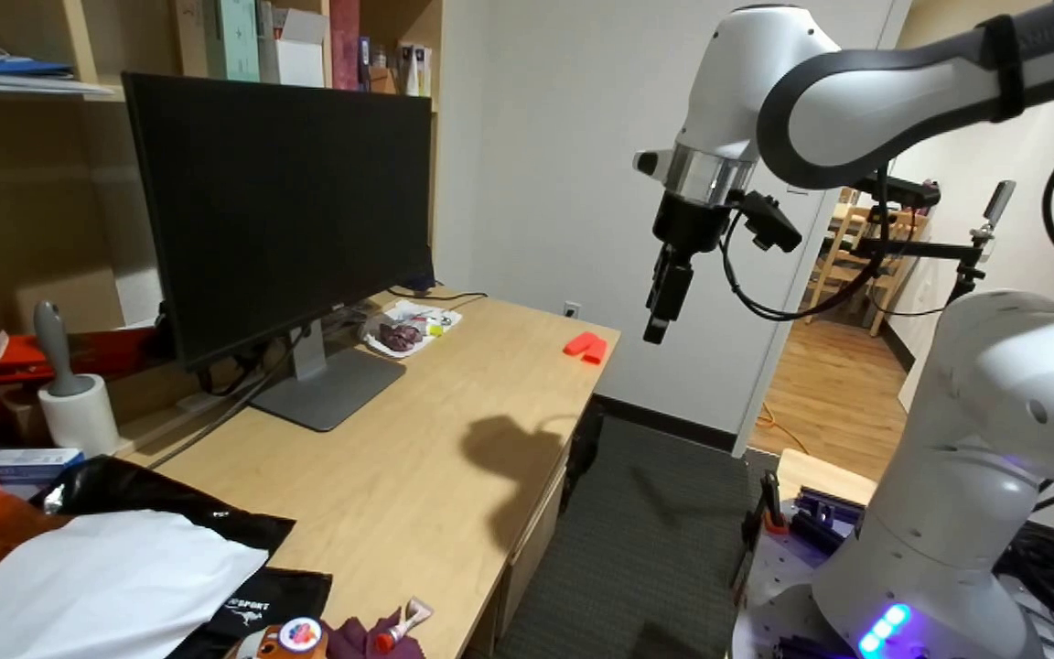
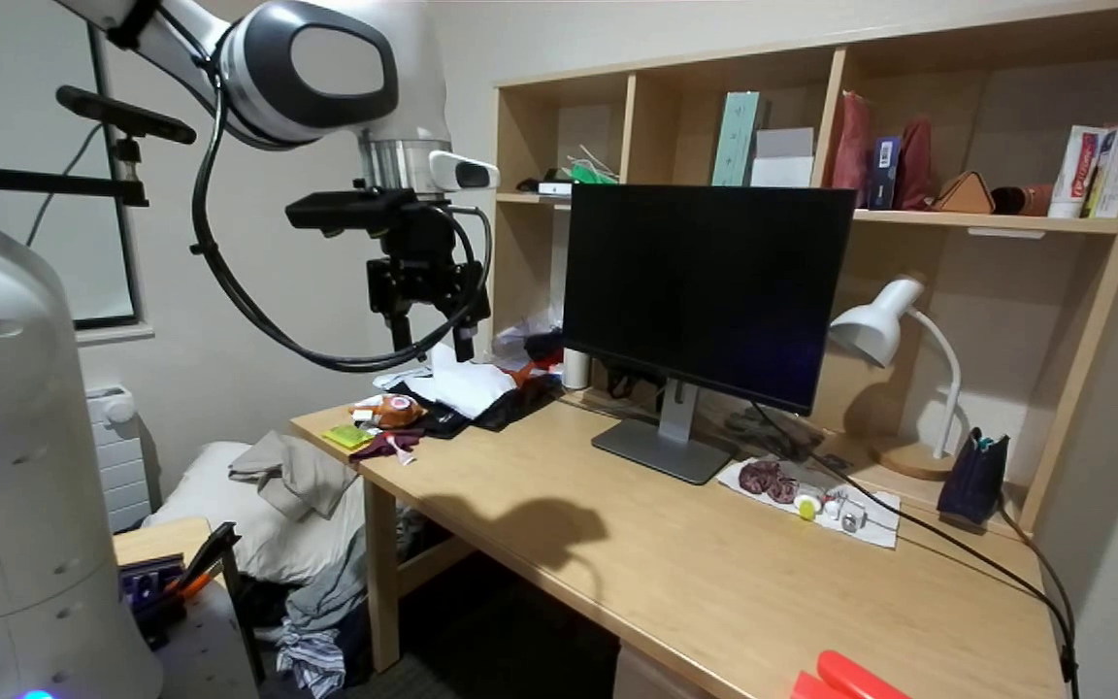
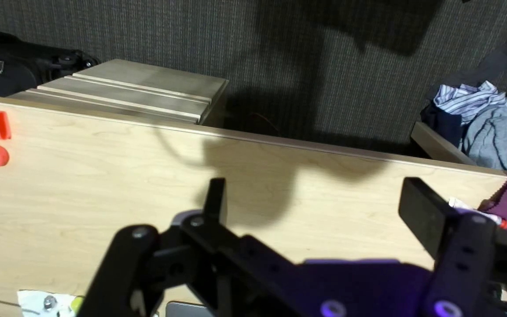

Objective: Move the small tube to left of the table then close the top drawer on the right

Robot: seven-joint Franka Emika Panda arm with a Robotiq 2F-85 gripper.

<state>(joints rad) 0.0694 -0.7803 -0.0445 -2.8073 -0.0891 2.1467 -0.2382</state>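
The small tube (image 1: pixel 413 618), white with a red cap, lies on a dark purple cloth at one end of the table (image 1: pixel 417 448). It also shows in an exterior view (image 2: pixel 402 450) and, partly hidden behind a finger, in the wrist view (image 3: pixel 495 218). My gripper (image 1: pixel 660 325) hangs high above the table's long front edge, apart from everything. In the wrist view its fingers (image 3: pixel 315 193) are wide apart with only bare table beneath them. Below the edge, a drawer cabinet (image 3: pixel 139 90) shows stacked light wood fronts. The top drawer (image 3: pixel 104 105) shows no open interior.
Two red pieces (image 1: pixel 585 347) lie at the table's opposite end. A monitor (image 2: pixel 705 291) stands at the back with a white sheet of small items (image 2: pixel 816 505) beside it. Bags and papers (image 1: pixel 115 577) crowd the tube's end. A lamp (image 2: pixel 874 325) stands by the shelves.
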